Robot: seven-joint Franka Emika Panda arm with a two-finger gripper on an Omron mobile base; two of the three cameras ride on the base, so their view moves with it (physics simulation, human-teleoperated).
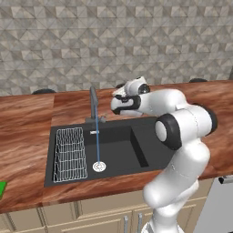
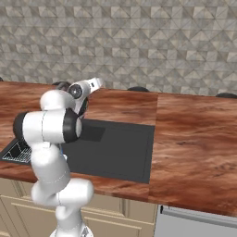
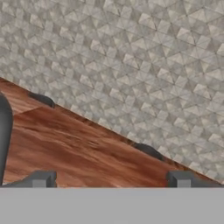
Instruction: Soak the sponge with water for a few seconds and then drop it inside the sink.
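The sink (image 1: 116, 154) is a matte black basin sunk into the wooden table. Water (image 1: 97, 143) falls as a thin pale blue stream, straight onto the round silver drain. A bit of green sponge (image 1: 2, 189) lies at the table's far left edge.

Light was even and flat across all three rendered views, with no clear source and no glare. The sink (image 1: 119, 154) read as a uniform matte black. The wooden counter (image 1: 27, 118) carried almost no cast shadows. Edges looked soft and slightly pixelated, without lens distortion.
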